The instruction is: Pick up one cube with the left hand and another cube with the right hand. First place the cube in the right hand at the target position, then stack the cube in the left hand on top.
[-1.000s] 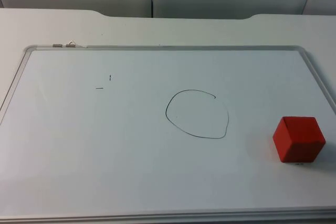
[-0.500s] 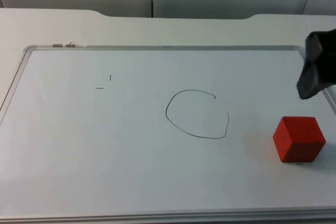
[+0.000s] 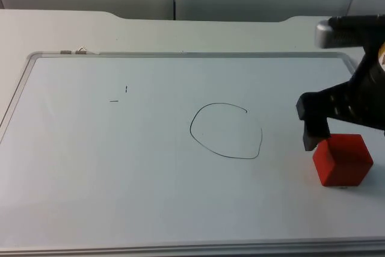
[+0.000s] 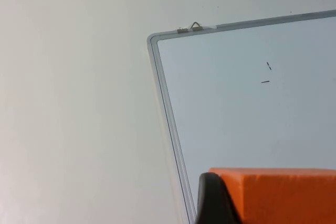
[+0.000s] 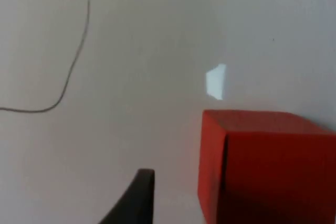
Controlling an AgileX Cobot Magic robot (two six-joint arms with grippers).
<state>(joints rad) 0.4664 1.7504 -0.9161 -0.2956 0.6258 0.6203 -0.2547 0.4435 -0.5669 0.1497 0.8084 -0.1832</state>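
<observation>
Hovering right gripper [image 3: 337,139] over red cube [image 3: 343,161], whiteboard [image 3: 150,197]

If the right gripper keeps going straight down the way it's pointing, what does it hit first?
Most likely the red cube: the right gripper hangs just over it, one fingertip beside its face. Exact depth is unclear.

Red cube [image 3: 343,161]; orange cube [image 4: 278,195]; white whiteboard [image 3: 120,179], black drawn circle [image 3: 226,131]; black right gripper [image 3: 316,127].
</observation>
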